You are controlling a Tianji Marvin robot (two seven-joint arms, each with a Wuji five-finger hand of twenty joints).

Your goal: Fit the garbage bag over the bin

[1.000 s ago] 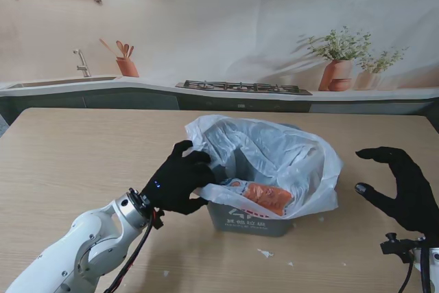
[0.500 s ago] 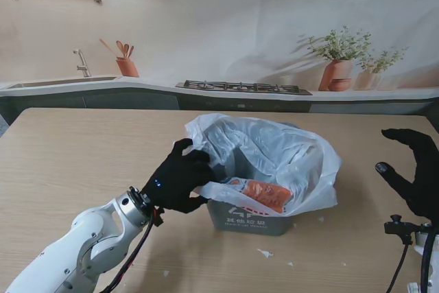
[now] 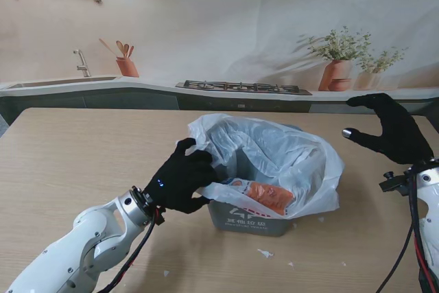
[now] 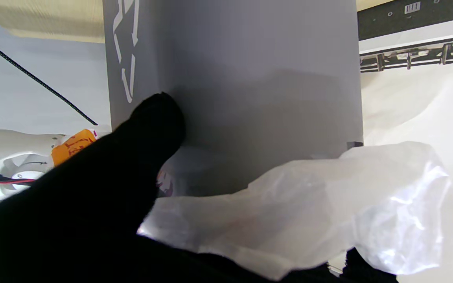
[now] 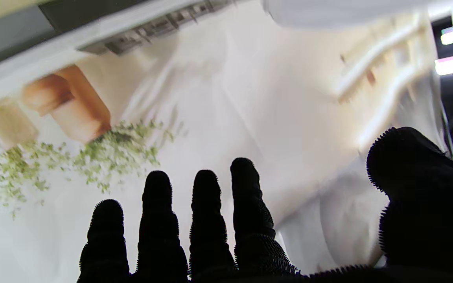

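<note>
**Thin plastic could slip off the rim**

Wooden table, grey bin mid-table toward my near edge, white garbage bag loose over it. My left hand pinches bag film at the bin's left rim; right hand spread, empty, raised well apart. One-sided pull may tip the bin or tear film.

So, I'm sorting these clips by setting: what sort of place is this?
Probably a lab staged as a kitchen. The sink with tap, gas hob and terracotta potted plants look printed on a flat backdrop behind the light wooden table, where the grey plastic bin stands.
</note>
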